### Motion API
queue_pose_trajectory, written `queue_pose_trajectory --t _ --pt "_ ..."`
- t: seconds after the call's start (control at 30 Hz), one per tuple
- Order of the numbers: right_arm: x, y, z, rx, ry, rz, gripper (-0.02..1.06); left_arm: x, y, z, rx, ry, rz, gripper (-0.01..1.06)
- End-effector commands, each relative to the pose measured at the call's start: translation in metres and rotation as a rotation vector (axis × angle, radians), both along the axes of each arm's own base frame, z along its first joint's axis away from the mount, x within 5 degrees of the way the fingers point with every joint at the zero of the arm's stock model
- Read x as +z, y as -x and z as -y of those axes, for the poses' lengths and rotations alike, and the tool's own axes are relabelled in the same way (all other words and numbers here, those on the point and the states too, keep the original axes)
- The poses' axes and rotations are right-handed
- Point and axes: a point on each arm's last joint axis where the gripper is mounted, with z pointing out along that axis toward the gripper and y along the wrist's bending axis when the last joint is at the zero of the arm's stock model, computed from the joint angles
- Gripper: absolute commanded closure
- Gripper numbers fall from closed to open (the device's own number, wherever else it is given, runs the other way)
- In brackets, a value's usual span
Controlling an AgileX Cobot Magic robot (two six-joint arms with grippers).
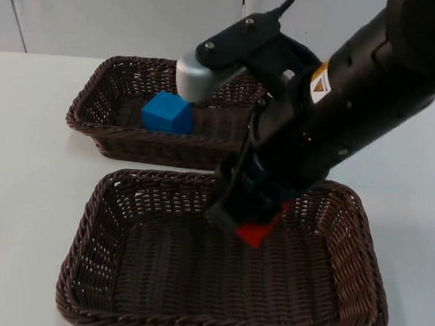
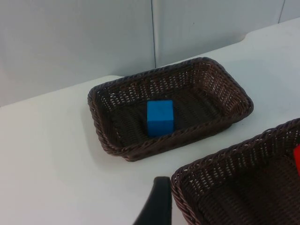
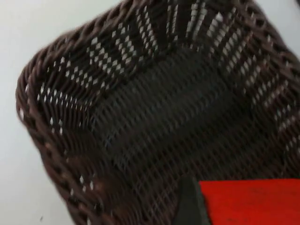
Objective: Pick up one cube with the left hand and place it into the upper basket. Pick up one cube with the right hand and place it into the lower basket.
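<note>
White table top [image 1: 31, 165], plain and bare around the baskets, ends at a grey partition wall [image 1: 123, 15] with a vertical seam. Two dark brown woven baskets sit on it, one behind the other, near each other but apart.

Upper basket [image 1: 95, 95] sits closer to the wall. A blue cube [image 1: 168, 113] rests flat on its floor, left of centre in the top view. Left wrist view has the same blue cube [image 2: 160, 117] sitting loose in that basket [image 2: 101, 117], nothing touching it.

Lower basket [image 1: 90, 273] is nearest the viewer. The right arm reaches in from the upper right, angled steeply down across the upper basket's right end, with the right gripper [image 1: 252, 224] above the lower basket near its far wall. It is clamped on a red cube [image 1: 261, 230]; the right wrist view has the red cube [image 3: 253, 201] against a black finger, above the woven floor.

Left gripper [image 2: 157, 206] waits off to the side above bare table, one black fingertip visible beside the lower basket's rim; can't tell how wide it stands.
</note>
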Motion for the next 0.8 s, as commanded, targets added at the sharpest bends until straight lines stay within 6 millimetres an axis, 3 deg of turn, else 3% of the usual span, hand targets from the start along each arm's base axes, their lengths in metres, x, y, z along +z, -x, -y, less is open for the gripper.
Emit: queue_pose_trajectory --t 0.0,0.3,0.77 --pt "-0.01 -0.002 -0.006 -0.012 -0.013 -0.002 1.05 -0.001 0.001 0.0 -0.004 0.001 -0.001 0.27" --pt "-0.068 -0.011 -0.015 -0.031 0.037 -0.048 1.05 -0.001 0.001 0.0 -0.004 0.001 -0.001 0.27" --pt "-0.09 -0.015 -0.019 -0.06 0.025 -0.05 1.05 -0.001 0.001 0.0 -0.003 -0.003 0.001 0.27"
